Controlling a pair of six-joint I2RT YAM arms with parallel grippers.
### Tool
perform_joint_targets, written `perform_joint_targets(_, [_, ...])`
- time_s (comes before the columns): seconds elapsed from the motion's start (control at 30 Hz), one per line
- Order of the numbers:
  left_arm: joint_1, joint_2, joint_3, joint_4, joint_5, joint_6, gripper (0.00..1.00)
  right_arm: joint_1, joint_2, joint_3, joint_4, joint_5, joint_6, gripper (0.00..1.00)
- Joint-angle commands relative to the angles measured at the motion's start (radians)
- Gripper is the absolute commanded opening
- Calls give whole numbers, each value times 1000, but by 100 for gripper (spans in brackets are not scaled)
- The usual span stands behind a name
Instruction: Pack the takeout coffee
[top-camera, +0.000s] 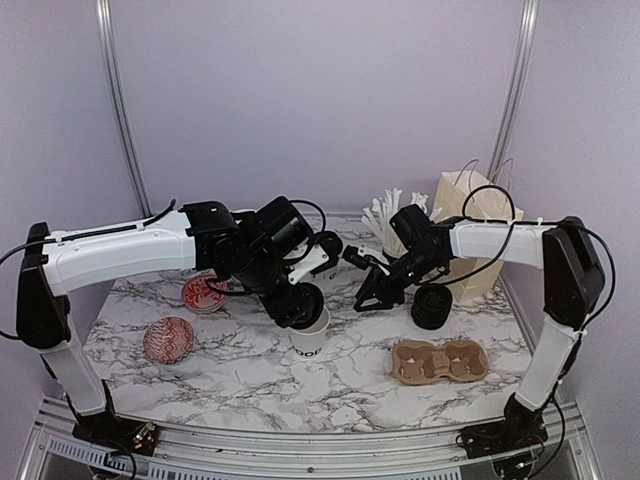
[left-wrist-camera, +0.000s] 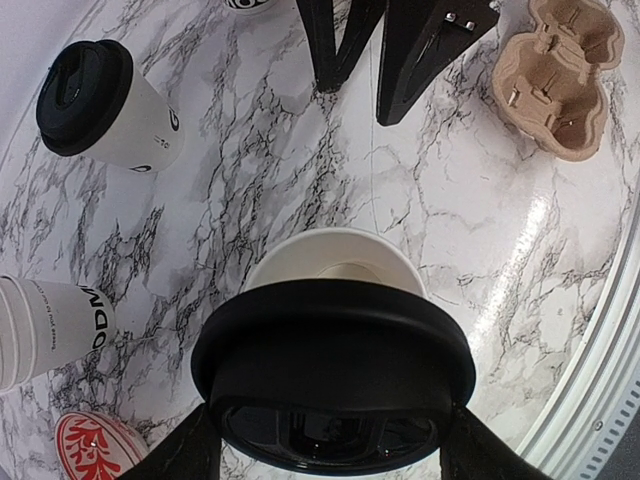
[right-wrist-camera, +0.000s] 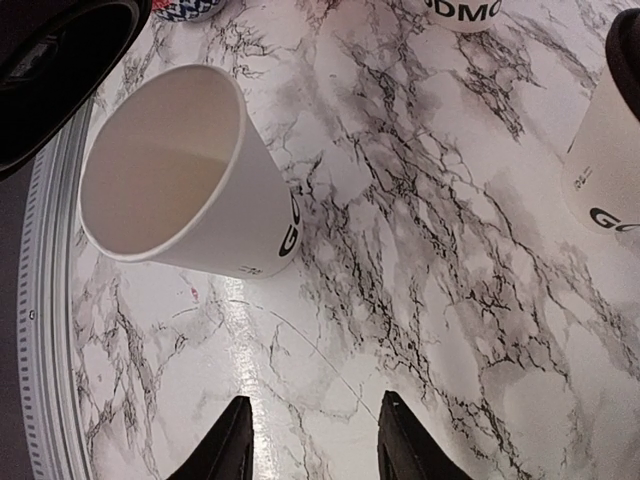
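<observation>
An open white cup (top-camera: 310, 335) is standing empty at mid-tabletop (top-camera: 230, 365). A black lid (left-wrist-camera: 330, 370) is being gripped just above it by the left jaws. The right jaws are being held apart, empty, just right. Farther right, a stack of black lids is standing and a cardboard carrier (top-camera: 440, 361) is lying empty.

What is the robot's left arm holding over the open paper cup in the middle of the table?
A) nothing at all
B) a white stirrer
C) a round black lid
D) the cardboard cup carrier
C: in the left wrist view, the left gripper clamps a black lid between its fingers, just over the lidless white cup.
</observation>
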Motion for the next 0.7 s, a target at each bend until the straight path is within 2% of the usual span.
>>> perform_joint_targets(0.0, [10, 26, 39, -45, 17, -4, 70, 8, -26, 15, -5, -19, 9, 41])
perform_joint_targets(0.67, [18, 105, 82, -63, 29, 2, 70, 8, -28, 6, -12, -23, -4, 41])
